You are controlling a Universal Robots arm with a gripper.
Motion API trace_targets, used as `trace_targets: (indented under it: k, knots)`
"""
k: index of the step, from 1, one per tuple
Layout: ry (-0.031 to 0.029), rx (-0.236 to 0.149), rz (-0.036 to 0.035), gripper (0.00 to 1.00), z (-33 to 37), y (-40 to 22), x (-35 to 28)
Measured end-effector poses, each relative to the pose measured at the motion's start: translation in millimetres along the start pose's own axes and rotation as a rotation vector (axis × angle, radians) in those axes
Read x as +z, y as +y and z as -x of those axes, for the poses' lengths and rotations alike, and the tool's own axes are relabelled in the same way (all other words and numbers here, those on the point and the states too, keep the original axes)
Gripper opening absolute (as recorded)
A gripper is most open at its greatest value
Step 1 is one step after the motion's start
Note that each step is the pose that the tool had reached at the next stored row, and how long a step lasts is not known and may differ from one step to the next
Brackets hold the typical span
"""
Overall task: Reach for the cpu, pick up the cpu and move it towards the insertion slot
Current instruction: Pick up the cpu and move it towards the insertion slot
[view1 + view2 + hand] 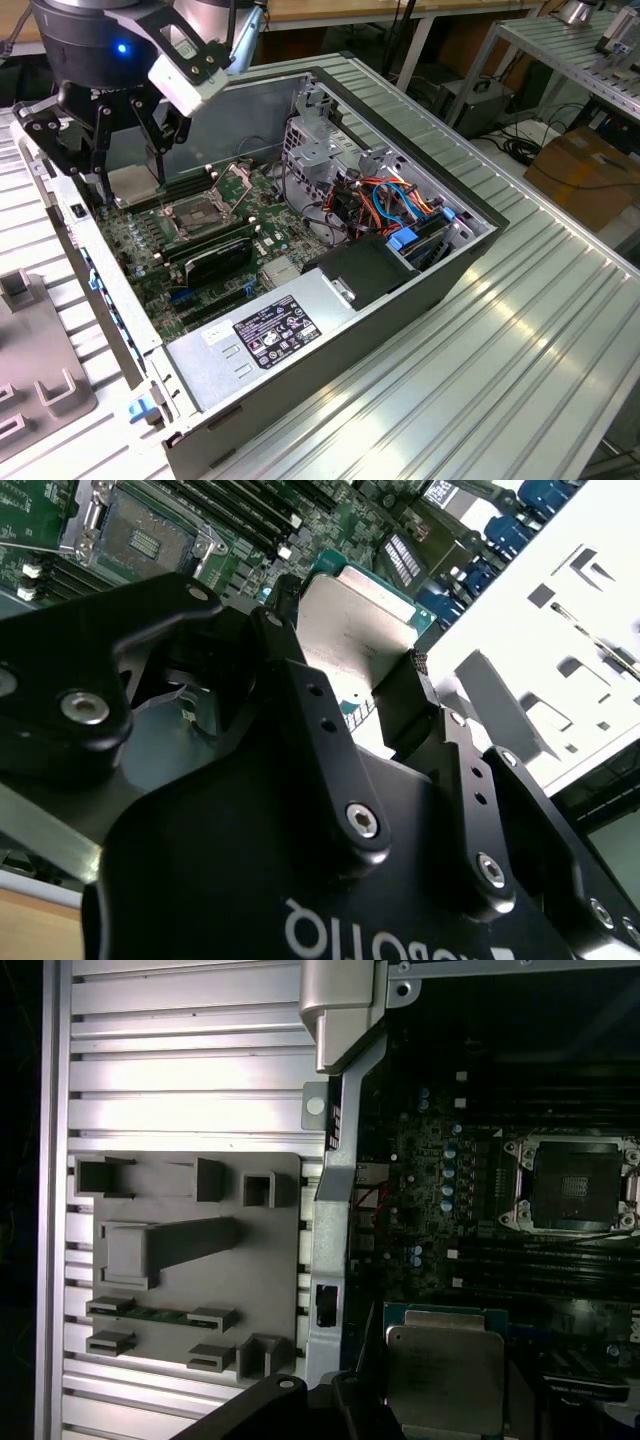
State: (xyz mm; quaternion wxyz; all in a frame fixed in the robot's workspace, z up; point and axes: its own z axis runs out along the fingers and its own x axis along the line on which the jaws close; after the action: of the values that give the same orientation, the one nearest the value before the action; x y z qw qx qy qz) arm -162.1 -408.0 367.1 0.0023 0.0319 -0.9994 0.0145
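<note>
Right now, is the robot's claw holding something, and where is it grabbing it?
Yes. The gripper holds the cpu, a flat silver square, pinched by its opposite edges between the two fingers.

Ribbed metal table (520, 330) carries open computer case (420, 290), grey fixture tray (270, 1290)

Wrist housing: dark round body with a small blue light.
Camera mount: white angular block beside the housing.
Hand (105, 160): matte black, jointed link bars.
Fingers (405, 705): black, with ribbed pads.
Fasteners: silver hex-socket screws at the pivots.
Marking: white lettering on the palm block.
</note>
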Motion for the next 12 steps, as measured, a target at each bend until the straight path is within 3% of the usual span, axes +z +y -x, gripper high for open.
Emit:
trace_targets:
  k: [12]
  knots:
    - [0.0006, 0.014, -0.0008, 0.55, 15.6, 2.6, 2.8]
